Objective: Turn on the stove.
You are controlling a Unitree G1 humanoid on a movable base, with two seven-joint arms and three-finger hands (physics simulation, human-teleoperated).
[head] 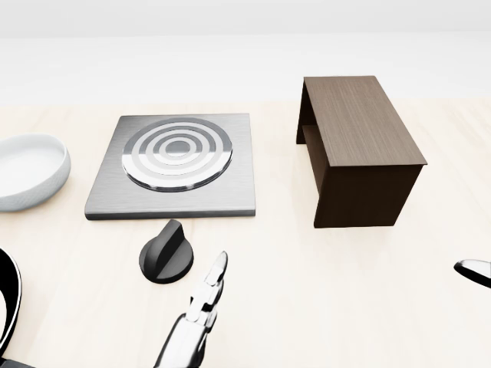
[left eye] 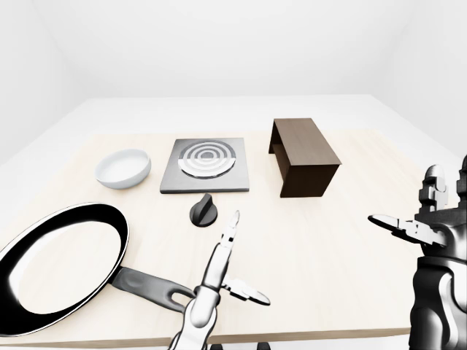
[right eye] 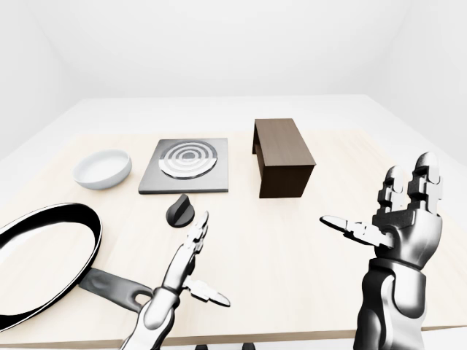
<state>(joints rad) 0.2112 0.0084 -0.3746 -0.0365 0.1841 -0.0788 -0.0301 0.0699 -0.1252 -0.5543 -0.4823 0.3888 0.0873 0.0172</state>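
White walls close in a pale wooden surface [left eye: 321, 248] that carries everything. At the left-eye view's left edge lies a black frying pan [left eye: 62, 266] with a bright rim, its dark handle running rightward toward the left hand. Above it, well apart, sits a white bowl [left eye: 123, 168]. Right of the bowl rests the stove [left eye: 206, 165], a flat grey plate with a ringed burner, and just below its lower edge, apart from it, stands the black knob [head: 166, 254]. The left hand [right eye: 191, 271] is spread open below the knob, one finger pointing up toward it without touching, gripping nothing. Right of the stove stands a dark brown wooden shelf [left eye: 304, 156]. At the far right, the right hand [right eye: 398, 219] is raised with fingers splayed wide, empty.
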